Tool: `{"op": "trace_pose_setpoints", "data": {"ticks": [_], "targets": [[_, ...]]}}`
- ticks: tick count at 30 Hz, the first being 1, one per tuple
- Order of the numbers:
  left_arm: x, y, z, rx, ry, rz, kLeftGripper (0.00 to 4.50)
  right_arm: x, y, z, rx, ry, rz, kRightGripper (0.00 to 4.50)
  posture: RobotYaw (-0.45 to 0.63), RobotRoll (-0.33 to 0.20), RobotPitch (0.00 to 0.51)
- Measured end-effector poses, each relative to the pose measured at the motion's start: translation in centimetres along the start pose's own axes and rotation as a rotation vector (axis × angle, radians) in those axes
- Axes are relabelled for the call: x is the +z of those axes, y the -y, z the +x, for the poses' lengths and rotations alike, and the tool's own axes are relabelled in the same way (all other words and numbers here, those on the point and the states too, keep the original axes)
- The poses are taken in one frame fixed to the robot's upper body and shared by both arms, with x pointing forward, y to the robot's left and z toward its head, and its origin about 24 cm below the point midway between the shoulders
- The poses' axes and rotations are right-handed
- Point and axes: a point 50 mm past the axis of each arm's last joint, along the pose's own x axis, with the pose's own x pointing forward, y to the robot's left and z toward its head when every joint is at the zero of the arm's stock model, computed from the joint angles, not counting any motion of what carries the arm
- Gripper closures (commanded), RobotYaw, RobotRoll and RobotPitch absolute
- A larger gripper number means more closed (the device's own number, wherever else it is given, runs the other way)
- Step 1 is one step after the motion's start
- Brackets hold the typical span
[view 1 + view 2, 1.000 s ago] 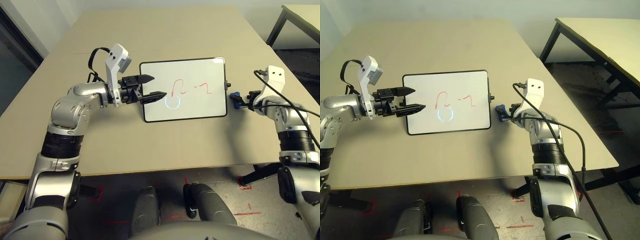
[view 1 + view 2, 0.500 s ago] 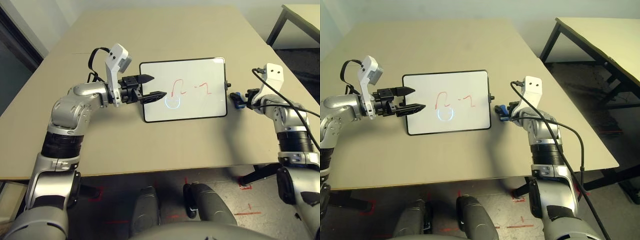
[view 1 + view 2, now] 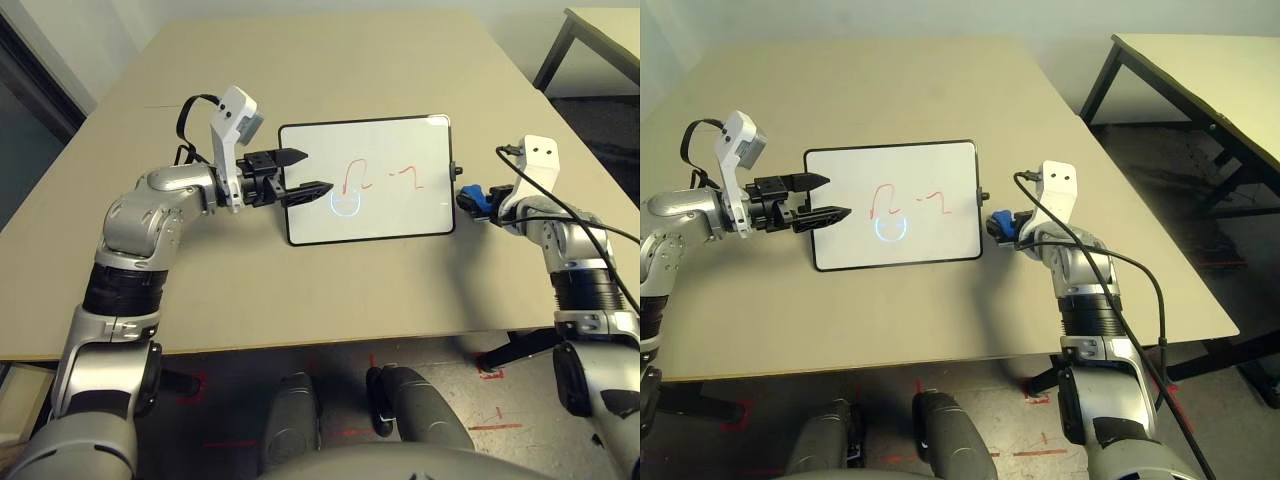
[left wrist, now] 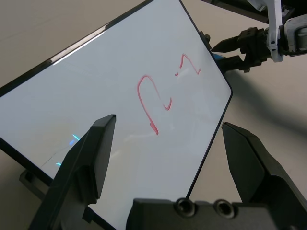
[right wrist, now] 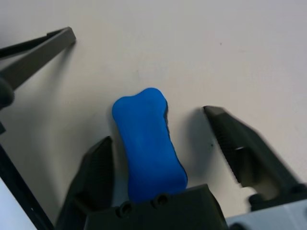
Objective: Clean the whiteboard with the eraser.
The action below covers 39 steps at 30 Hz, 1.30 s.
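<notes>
- Eraser [image 5: 148, 146] is being straddled by right gripper [image 5: 160, 146], fingers spread, unclamped, on table [image 3: 400, 60] just beside whiteboard's [image 3: 390, 215] right edge.
- Left gripper [image 3: 305, 172] is being held open over whiteboard's left edge; red scribbles [image 4: 156, 103] unwiped.

Red-scribbled whiteboard [image 3: 366, 180] flat; blue eraser [image 5: 147, 145] just beside it.

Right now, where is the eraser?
The eraser lies on the table just off the whiteboard's right edge, between the open fingers of the right gripper.
</notes>
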Motion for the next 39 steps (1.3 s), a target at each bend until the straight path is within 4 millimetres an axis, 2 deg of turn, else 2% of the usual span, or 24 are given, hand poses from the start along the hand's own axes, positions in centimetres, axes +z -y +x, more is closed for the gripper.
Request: {"op": "trace_pose_setpoints", "data": {"ticks": [5,8,20,26,28,31,33,35,39], "targets": [[0.0,0.0,0.0,0.000,-0.002,0.000,0.00,0.0,0.0,0.0,-0.003,0.009,-0.005,2.95,-0.08,0.000,0.095],[0.1,0.1,0.0,-0.001,-0.001,0.001,0.00,0.1,0.0,-0.3,-0.005,0.025,-0.014,3.69,-0.09,0.000,0.091],[0.4,0.1,0.2,-0.009,0.011,0.008,0.00,0.2,0.1,-0.8,-0.023,0.050,-0.005,3.81,-0.10,0.000,0.092],[0.4,0.1,0.3,-0.010,0.012,0.008,0.00,2.2,1.0,-2.0,-0.071,0.152,0.027,3.85,-0.10,0.000,0.098],[0.4,0.1,0.3,-0.010,0.011,0.008,0.00,4.1,0.8,-3.0,-0.078,0.256,0.008,3.85,-0.10,0.000,0.098],[0.4,0.1,0.3,-0.011,0.011,0.008,0.00,8.0,-0.5,-5.4,-0.027,0.457,-0.026,3.85,-0.11,0.000,0.099],[0.4,0.1,0.3,-0.011,0.011,0.007,0.00,9.3,-1.9,-6.6,0.036,0.531,-0.063,3.85,-0.11,0.000,0.099],[0.4,0.1,0.3,-0.009,0.009,0.004,0.00,9.0,-4.0,-6.6,0.130,0.533,-0.102,3.86,-0.11,0.000,0.098],[0.6,0.0,0.3,-0.010,0.013,0.008,0.00,6.2,-6.5,-5.0,0.249,0.439,-0.121,3.86,-0.10,0.000,0.098]]}}
